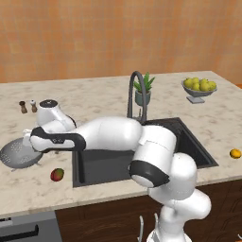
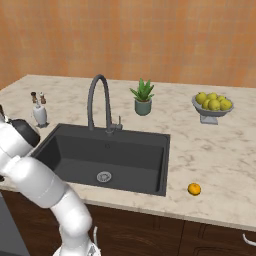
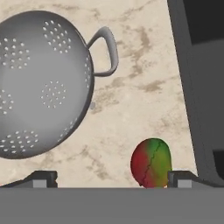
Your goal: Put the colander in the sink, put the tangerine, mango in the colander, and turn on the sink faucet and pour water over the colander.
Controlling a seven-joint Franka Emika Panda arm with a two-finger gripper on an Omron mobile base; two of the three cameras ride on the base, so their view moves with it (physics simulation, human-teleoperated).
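Observation:
The light-grey colander (image 1: 15,156) sits upright on the counter left of the sink (image 1: 198,149). Its holed bowl (image 3: 39,83) and one loop handle show in the hand view. The red-green mango (image 1: 57,174) lies on the counter in front of it, close to the sink's left edge; in the hand view the mango (image 3: 151,162) lies just inside the right fingertip (image 3: 180,178). My gripper (image 1: 29,141) hovers open over the colander's right rim; between its spread fingertips (image 3: 112,180) it holds nothing. The tangerine (image 1: 235,153) rests on the counter right of the sink (image 2: 107,160). The dark gooseneck faucet (image 1: 136,92) stands behind the basin.
A potted plant (image 1: 143,90) stands behind the faucet, and a footed dish of yellow-green fruit (image 1: 199,86) is at the back right. Two small shakers (image 1: 27,106) stand behind the colander. My arm stretches across the sink's left half. The counter's front edge runs just below the mango.

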